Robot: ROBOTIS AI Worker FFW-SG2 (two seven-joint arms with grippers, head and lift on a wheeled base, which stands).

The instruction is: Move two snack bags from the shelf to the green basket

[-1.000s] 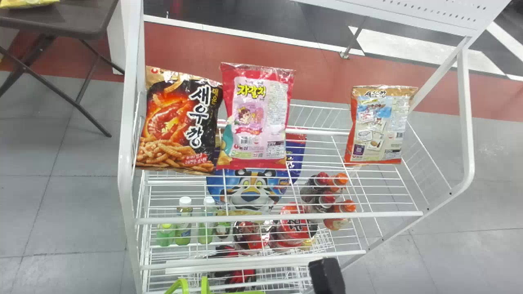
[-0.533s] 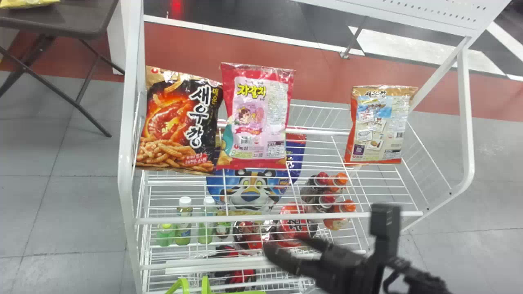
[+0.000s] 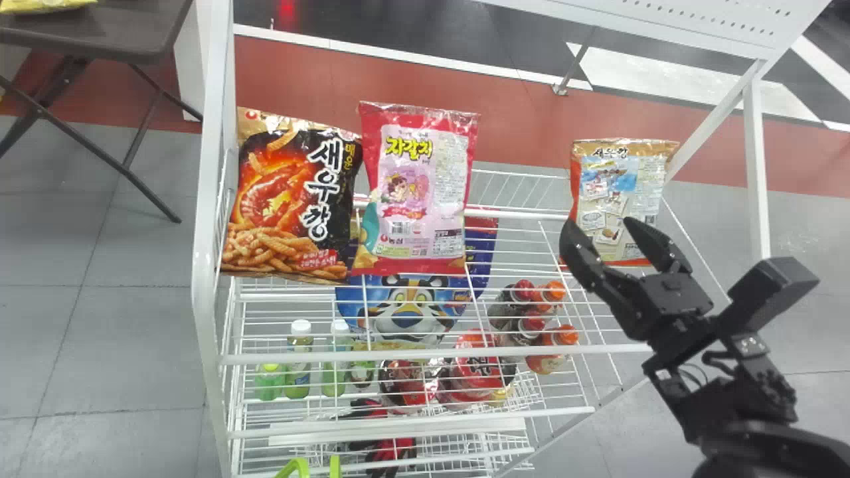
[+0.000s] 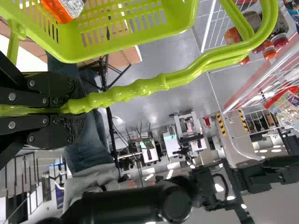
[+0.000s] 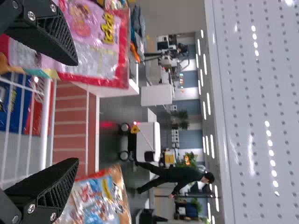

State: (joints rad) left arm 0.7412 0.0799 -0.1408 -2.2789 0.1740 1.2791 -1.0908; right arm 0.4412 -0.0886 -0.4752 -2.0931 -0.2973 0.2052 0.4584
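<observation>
The right gripper [image 3: 599, 229] stands wide open with nothing in its hold, its fingers well apart at the right side of the white wire shelf [image 3: 425, 353]. In the head view its fingertips overlap the lower part of the tan and orange snack bag [image 3: 607, 189]; whether they touch it, I cannot tell. That bag stands on the upper level, well apart from two others at the left: a pink and red bag [image 3: 418, 186] and, just beside it, a black and orange bag [image 3: 292, 192] (the one with the shrimp picture). The left gripper [image 4: 74, 107] has its fingers closed around the handle [image 4: 140, 88] of the green basket [image 4: 70, 51], and an orange packet [image 4: 63, 9] lies in the basket, partly cut off by the view's edge. Lower on the rack are a blue bag [image 3: 405, 305] with a tiger face, green bottles [image 3: 299, 378] at the left, and bottles with red and orange caps [image 3: 548, 358] at the right. Beyond the rack's left side, a yellow bag [image 3: 40, 5] rests on a dark folding table [image 3: 99, 36].
</observation>
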